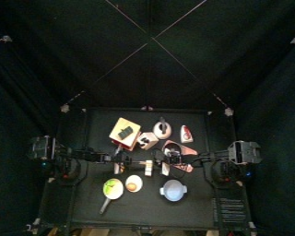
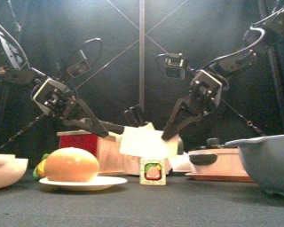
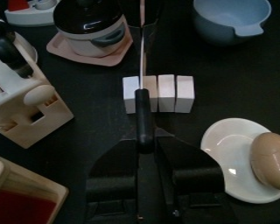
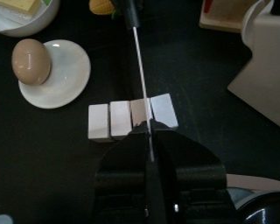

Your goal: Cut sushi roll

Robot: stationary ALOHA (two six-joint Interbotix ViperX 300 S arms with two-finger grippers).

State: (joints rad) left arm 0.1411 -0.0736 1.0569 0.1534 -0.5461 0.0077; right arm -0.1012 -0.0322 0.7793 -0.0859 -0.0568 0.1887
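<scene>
egg (image 3: 269,156) on plate (image 3: 230,147), bowl (image 3: 233,17)

Both arms, left arm (image 2: 43,93) and right arm (image 2: 209,84), are black, built of jointed boxy segments with white label patches on the forearm blocks (text too small to read). Thin black cables loop beside the links. Each gripper, left gripper (image 3: 143,175) and right gripper (image 4: 154,175), has two flat matte-black jaws.

Dim, black-curtained scene; light falls from above; wrist views soft, white items glaring
</scene>
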